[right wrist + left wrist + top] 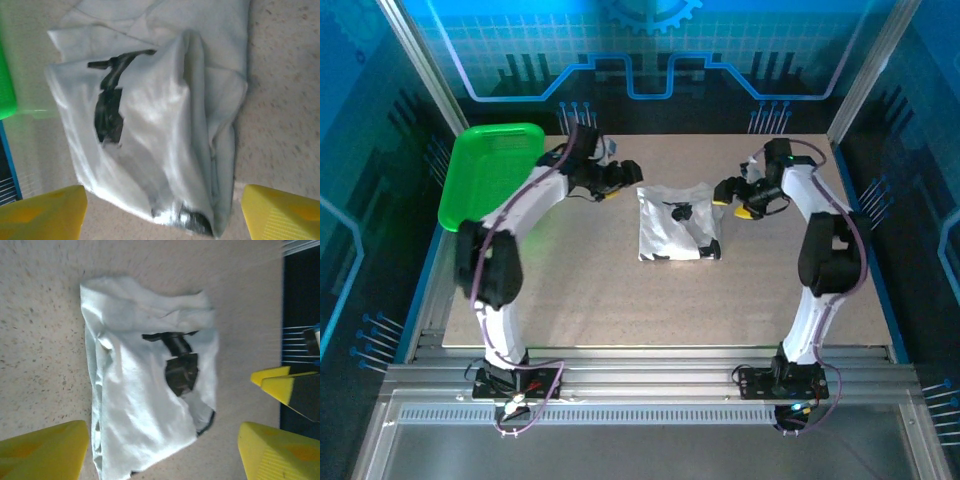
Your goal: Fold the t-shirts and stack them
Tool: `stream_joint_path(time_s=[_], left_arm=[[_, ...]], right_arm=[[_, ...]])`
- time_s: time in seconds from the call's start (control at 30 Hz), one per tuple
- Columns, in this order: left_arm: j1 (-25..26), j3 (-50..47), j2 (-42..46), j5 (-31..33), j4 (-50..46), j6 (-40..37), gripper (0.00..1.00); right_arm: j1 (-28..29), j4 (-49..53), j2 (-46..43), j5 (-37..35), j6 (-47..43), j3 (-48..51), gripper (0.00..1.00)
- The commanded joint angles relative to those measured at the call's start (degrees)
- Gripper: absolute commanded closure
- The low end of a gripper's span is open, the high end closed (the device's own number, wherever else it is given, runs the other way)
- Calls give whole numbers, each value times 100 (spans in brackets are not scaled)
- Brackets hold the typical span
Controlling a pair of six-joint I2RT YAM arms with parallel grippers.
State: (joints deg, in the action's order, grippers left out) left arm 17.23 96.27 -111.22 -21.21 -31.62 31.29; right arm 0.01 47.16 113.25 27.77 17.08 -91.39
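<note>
One white t-shirt (680, 222) lies folded into a rough rectangle at the middle of the table, with bits of black print showing on top. My left gripper (618, 182) hovers just off its far left corner, open. In the left wrist view the t-shirt (145, 400) lies between and beyond the spread yellow fingers (45, 452), which touch no cloth. My right gripper (732, 203) hangs off the far right side, open. In the right wrist view the creased t-shirt (165, 135) lies below the wide-apart yellow fingertips (282, 212), and nothing is held.
A green plastic basket (490, 170) sits at the far left corner of the table, and its edge (6, 85) appears in the right wrist view. The right gripper's yellow tips (280, 382) show in the left wrist view. Bare tabletop (620, 300) lies in front of the shirt.
</note>
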Motion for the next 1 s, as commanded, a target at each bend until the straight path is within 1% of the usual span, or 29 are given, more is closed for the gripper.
stream_joint_path(time_s=[0.0, 0.17, 0.37, 0.5, 0.7, 0.87, 0.93, 0.97], left_arm=[[117, 796, -624, 76, -465, -128, 24], [183, 1826, -1678, 129, -760, -48, 26], [186, 2495, -2447, 161, -811, 182, 31], [209, 2526, -2619, 99, -747, 288, 35], [245, 2234, -2548, 6, -661, 342, 39], [256, 1681, -2268, -72, -433, 365, 45], [263, 1594, -2222, -94, -452, 322, 50], [262, 1543, -2196, -109, -468, 300, 53]], right_arm=[[148, 48, 448, -59, -111, -765, 20], [222, 285, 1335, 33, -99, -1716, 23], [310, 451, 1971, 88, -24, -2390, 27], [403, 526, 2252, 82, -13, -2584, 28], [537, 618, 2433, 97, -32, -2721, 31], [561, 594, 2366, 80, 32, -2592, 43], [554, 584, 2333, 79, 19, -2550, 52], [546, 613, 2333, 96, 30, -2563, 60]])
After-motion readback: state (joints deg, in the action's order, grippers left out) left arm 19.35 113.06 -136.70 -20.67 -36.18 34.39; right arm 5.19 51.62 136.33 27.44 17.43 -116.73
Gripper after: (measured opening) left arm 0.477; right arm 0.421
